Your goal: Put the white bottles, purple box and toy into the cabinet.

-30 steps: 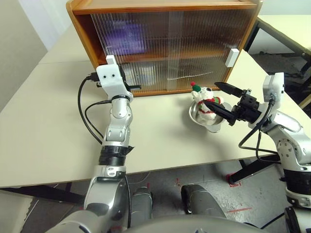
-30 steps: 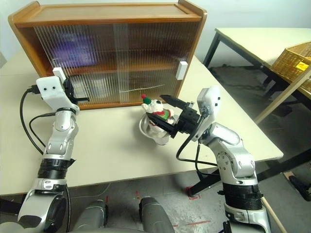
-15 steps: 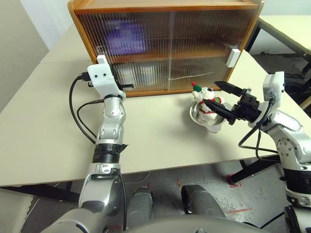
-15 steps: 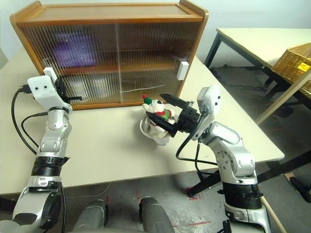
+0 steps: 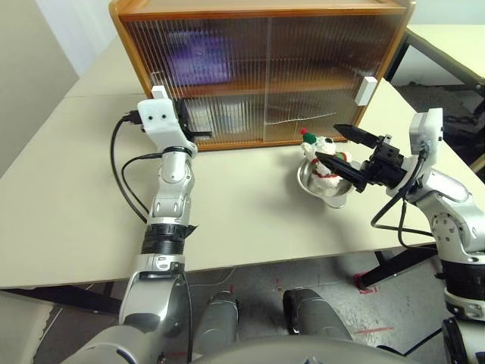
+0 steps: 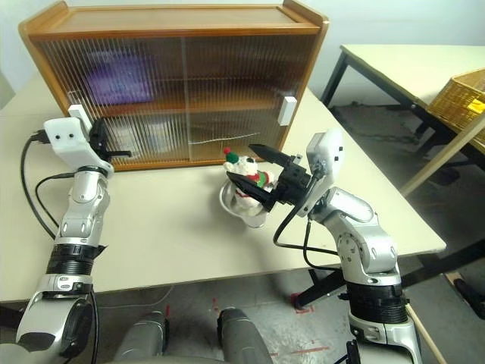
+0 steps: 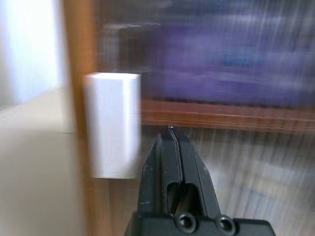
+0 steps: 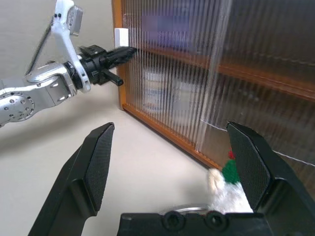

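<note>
The left gripper point(image 7: 173, 147) is pressed fully shut with nothing in it, its tip just beside the white handle point(image 7: 112, 125) at the left end of the cabinet point(image 5: 261, 15). The step in hand looks like working that sliding door. To do it well, the closed fingertip should bear flat on the handle's side and push along the track, level, so it does not slip off onto the ribbed pane.

Behind the cabinet's ribbed doors, the purple box point(image 5: 197, 64) shows as a lavender blur on the upper shelf toward the left. The white bottles point(image 8: 160, 91) are pale squat shapes on the lower shelf beneath it.

In front of the cabinet's right half, the toy point(image 5: 324, 158), a small white plush bear with a red-and-green hat and scarf, sits in a shiny steel bowl point(image 5: 312, 182) on the table point(image 5: 76, 197), not yet stowed.

Further right of the cabinet, the right gripper point(image 5: 342, 150) is spread wide and empty, its fingers on either side of the bear without touching it.
</note>
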